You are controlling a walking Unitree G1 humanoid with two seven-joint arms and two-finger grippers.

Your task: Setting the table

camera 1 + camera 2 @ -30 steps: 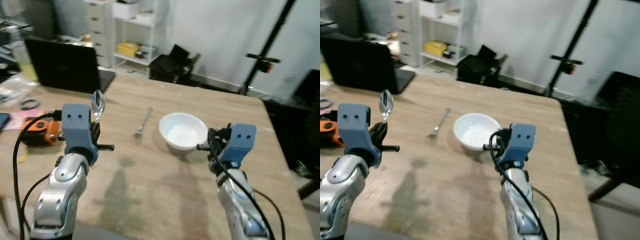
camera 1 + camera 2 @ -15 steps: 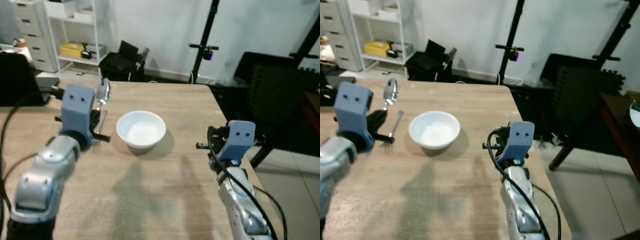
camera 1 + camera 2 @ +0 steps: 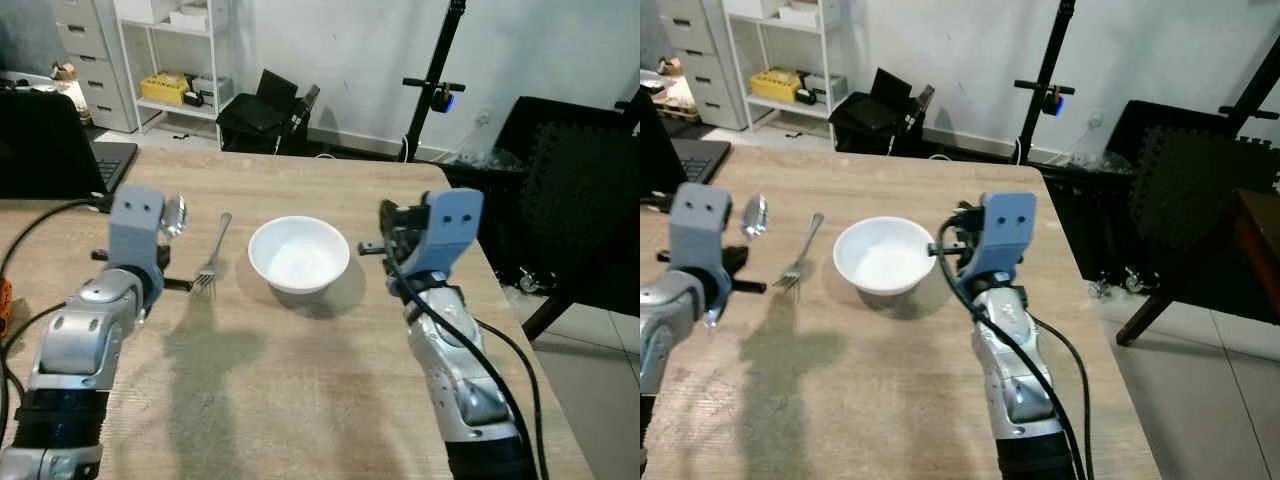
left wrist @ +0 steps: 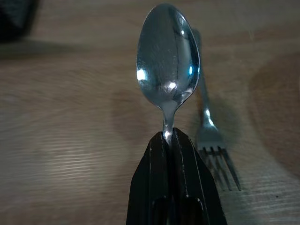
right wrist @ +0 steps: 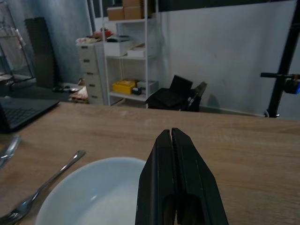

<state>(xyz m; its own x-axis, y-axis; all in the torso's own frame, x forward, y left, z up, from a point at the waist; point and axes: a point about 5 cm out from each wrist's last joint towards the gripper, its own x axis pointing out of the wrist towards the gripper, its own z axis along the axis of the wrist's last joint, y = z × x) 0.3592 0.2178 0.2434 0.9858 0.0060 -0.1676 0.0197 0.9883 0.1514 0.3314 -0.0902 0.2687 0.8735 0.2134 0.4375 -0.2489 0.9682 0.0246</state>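
At left-centre of the left eye frame, just left of the fork [image 3: 211, 262] and white bowl [image 3: 298, 253], left gripper [image 4: 169, 138] clamping the spoon [image 4: 168, 71] at its slick, stiff, probably light neck, right gripper [image 5: 172, 136] hovering closed, empty.

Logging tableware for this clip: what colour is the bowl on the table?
White, the bowl is plain with no pattern; clearest in the left eye view.

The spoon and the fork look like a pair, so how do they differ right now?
The spoon is held up off the table, its handle pinched in the shut left gripper; the fork lies flat on the wooden table, untouched. The spoon ends in a rounded bowl, the fork in tines pointing toward the robot. Both are shiny metal and sit left of the white bowl.
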